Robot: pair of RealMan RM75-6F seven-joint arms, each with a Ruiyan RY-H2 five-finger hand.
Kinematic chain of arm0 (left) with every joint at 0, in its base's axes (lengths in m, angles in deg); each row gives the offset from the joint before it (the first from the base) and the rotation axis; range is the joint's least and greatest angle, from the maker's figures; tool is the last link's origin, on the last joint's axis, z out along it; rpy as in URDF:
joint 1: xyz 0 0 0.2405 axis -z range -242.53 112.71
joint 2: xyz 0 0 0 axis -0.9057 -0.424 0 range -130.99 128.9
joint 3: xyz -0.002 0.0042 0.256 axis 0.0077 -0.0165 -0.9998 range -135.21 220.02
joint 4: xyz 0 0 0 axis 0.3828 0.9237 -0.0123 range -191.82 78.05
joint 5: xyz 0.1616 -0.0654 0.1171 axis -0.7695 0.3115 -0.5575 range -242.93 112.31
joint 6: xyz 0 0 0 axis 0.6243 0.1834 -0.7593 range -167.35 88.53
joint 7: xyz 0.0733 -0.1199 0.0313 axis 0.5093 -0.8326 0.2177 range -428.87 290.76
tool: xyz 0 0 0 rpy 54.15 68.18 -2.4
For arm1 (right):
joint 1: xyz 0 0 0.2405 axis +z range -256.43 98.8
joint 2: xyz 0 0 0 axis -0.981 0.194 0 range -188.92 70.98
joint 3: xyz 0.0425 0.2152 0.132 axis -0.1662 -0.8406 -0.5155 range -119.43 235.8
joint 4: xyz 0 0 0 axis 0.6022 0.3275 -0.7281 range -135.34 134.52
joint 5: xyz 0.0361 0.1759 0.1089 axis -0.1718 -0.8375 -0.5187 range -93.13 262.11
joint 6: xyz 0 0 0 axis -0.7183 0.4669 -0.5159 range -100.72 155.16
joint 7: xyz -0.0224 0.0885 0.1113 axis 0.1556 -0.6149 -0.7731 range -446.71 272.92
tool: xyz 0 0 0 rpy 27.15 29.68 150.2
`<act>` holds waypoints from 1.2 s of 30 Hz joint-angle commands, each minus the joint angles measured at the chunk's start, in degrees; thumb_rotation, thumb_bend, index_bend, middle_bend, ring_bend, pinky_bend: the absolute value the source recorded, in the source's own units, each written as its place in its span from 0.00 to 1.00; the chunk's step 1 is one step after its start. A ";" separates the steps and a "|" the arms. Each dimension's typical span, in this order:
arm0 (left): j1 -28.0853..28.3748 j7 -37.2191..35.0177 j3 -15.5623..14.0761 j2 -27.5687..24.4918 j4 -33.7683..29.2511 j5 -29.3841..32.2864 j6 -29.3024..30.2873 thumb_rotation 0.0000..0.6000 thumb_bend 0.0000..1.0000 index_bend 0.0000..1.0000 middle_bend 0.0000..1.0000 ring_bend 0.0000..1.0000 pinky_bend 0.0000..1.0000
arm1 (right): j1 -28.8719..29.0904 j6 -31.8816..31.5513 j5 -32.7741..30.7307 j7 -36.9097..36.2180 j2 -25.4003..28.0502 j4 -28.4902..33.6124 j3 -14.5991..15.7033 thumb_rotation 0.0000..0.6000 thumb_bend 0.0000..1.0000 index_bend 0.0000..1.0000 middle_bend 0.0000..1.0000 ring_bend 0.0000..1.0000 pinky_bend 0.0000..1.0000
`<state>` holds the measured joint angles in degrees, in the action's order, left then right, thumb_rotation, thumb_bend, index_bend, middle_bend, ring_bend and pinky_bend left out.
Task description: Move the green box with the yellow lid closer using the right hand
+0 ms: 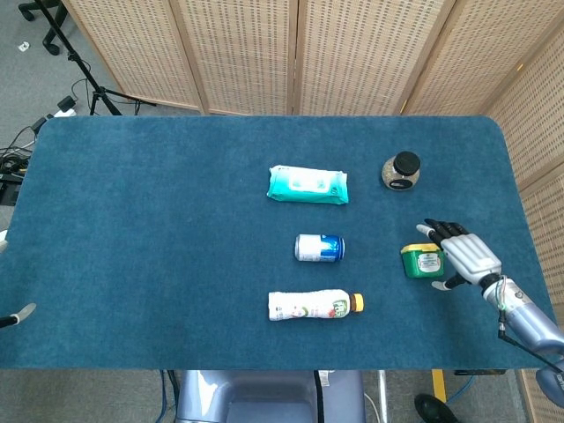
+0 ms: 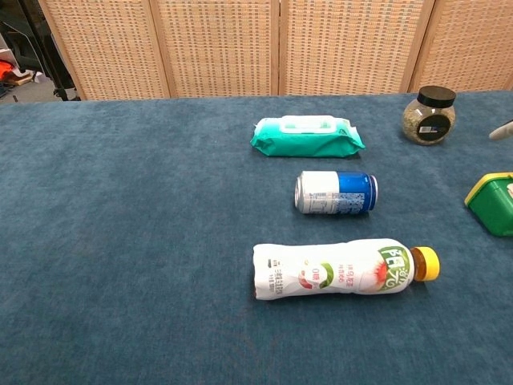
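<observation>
The green box with the yellow lid (image 1: 421, 261) lies on its side on the blue table to the right of the can; the chest view shows it cut off by the right edge (image 2: 492, 205). My right hand (image 1: 467, 256) lies just right of the box with its fingers spread and nothing in them. One finger reaches past the box's far side and the thumb lies by its near side. In the chest view only a fingertip (image 2: 502, 130) of this hand shows. A grey sliver at the left edge, probably my left hand (image 1: 18, 313), is too small to read.
A blue-and-white can (image 1: 319, 248) lies left of the box, with a white bottle with a yellow cap (image 1: 313, 305) nearer me. A teal wipes pack (image 1: 307, 184) and a black-lidded jar (image 1: 401, 171) sit farther back. The table's right edge (image 1: 529, 238) runs close behind the hand.
</observation>
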<state>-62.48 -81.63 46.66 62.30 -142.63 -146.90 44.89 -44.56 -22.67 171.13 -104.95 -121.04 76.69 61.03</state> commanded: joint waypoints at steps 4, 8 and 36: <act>0.00 0.08 -0.04 0.08 0.03 -0.06 0.06 1.00 0.00 0.00 0.00 0.00 0.00 | -1.75 -2.90 2.08 2.01 -7.78 -7.35 0.48 1.00 0.00 0.00 0.00 0.00 0.06; 0.05 -0.07 0.06 0.03 0.08 0.25 -0.18 1.00 0.00 0.00 0.00 0.00 0.00 | -1.87 -4.34 2.03 2.14 -14.08 -15.20 -0.61 1.00 0.00 0.00 0.00 0.00 0.06; 0.33 1.04 -0.02 0.37 -0.05 0.35 -0.58 1.00 0.00 0.00 0.00 0.00 0.00 | 2.76 -3.57 9.19 -17.40 -3.16 -9.43 3.82 1.00 0.90 0.52 0.54 0.37 0.26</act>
<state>-62.14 -80.59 46.64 62.67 -142.68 -146.54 44.31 -45.31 -32.07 178.96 -119.42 -131.60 59.70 62.83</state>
